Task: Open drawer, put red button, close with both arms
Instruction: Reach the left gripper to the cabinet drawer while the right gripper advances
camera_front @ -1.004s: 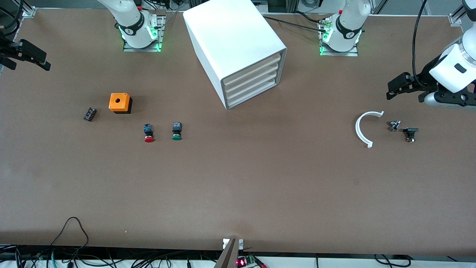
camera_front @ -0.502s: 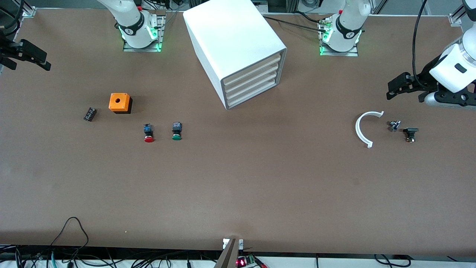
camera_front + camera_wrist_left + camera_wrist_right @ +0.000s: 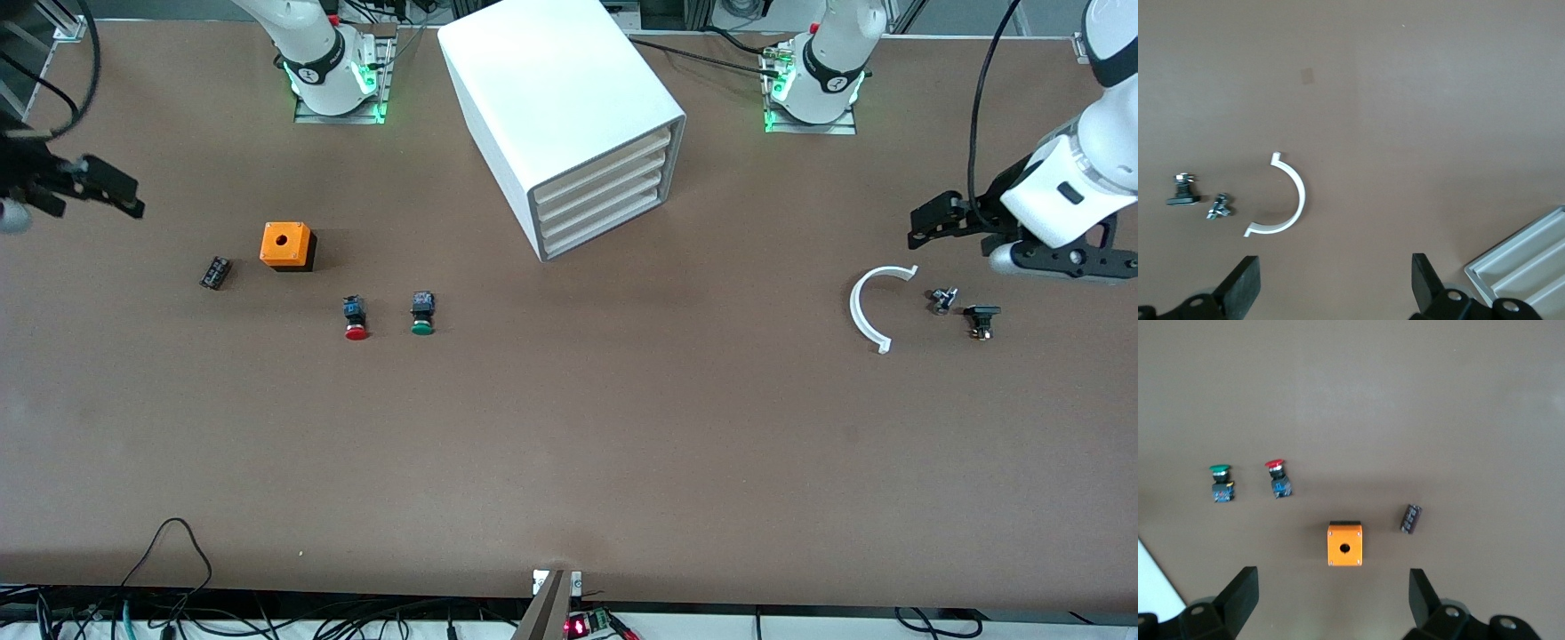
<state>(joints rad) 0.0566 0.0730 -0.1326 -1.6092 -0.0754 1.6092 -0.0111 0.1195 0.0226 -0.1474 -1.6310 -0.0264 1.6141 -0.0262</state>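
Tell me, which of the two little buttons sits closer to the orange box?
The red button. It lies beside the green button, but on the side toward the orange box; the green one is closer to the white cabinet.

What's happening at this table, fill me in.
Nothing is being handled yet. The cabinet has all four drawers shut. The red button lies untouched on the table beside the green button, near the orange box. The right claw hangs open over the right arm's end of the table, and the left claw hangs open above the white curved piece at the left arm's end. Neither holds anything.
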